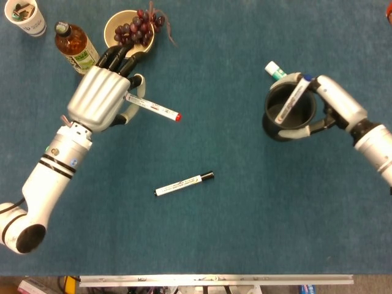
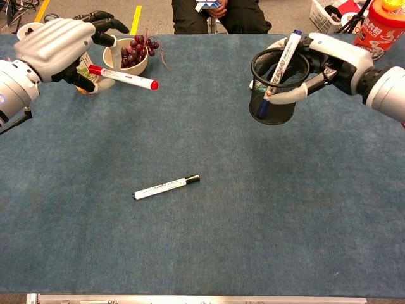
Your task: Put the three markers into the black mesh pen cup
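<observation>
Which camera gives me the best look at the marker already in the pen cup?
Chest view: the blue marker leans inside the black mesh pen cup, its length visible through the mesh. The head view looks down into the cup, foreshortening it.

Table cover (image 2: pixel 253 209): matt blue cloth, felt-like. Pen cup (image 2: pixel 273 95): black wire mesh. My left hand (image 1: pixel 98 98): smooth silver shell.

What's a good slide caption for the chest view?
Left hand holds red-capped marker; right hand carries black mesh pen cup.
</observation>
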`<state>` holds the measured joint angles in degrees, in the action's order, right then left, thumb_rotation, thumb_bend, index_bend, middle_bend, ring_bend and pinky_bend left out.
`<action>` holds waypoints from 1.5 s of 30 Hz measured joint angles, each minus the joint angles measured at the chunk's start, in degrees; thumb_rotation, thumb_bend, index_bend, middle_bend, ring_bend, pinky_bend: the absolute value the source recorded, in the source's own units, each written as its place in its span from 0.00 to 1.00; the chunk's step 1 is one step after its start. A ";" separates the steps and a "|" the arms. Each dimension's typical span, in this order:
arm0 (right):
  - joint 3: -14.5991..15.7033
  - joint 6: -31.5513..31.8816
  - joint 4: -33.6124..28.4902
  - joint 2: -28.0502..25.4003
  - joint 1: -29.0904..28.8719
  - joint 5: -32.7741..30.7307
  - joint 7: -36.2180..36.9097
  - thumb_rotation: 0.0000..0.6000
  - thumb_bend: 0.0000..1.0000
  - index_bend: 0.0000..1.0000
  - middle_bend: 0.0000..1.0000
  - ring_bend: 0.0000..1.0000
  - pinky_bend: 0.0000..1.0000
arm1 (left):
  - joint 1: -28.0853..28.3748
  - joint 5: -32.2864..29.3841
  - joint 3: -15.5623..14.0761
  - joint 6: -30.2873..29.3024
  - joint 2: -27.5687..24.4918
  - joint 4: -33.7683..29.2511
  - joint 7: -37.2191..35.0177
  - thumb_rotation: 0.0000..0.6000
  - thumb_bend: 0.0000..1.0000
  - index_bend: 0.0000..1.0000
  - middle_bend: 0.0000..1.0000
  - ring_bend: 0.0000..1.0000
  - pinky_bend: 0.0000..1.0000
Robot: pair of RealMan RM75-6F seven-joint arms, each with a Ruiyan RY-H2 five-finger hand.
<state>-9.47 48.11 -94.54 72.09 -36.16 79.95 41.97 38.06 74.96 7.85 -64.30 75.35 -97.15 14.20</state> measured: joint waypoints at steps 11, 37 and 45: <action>0.04 -0.65 0.92 5.22 -1.71 -1.82 -5.96 1.00 0.32 0.48 0.43 0.34 0.43 | 0.00 -2.71 1.96 4.21 -3.89 -6.18 -9.16 1.00 0.31 0.56 0.16 0.05 0.12; -3.98 0.85 6.78 20.34 -6.15 -8.07 -16.24 1.00 0.32 0.48 0.43 0.34 0.43 | 2.80 -15.48 10.76 16.32 -9.06 -14.72 -33.46 1.00 0.31 0.56 0.16 0.05 0.13; -5.33 2.04 8.08 24.52 -6.72 -10.03 -17.87 1.00 0.31 0.48 0.43 0.34 0.43 | 3.03 -18.64 11.80 18.28 -8.67 -14.98 -38.05 1.00 0.31 0.55 0.16 0.05 0.13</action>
<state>-14.80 50.15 -86.46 96.61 -42.87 69.92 24.10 41.09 56.32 19.65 -46.02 66.68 -112.13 -23.85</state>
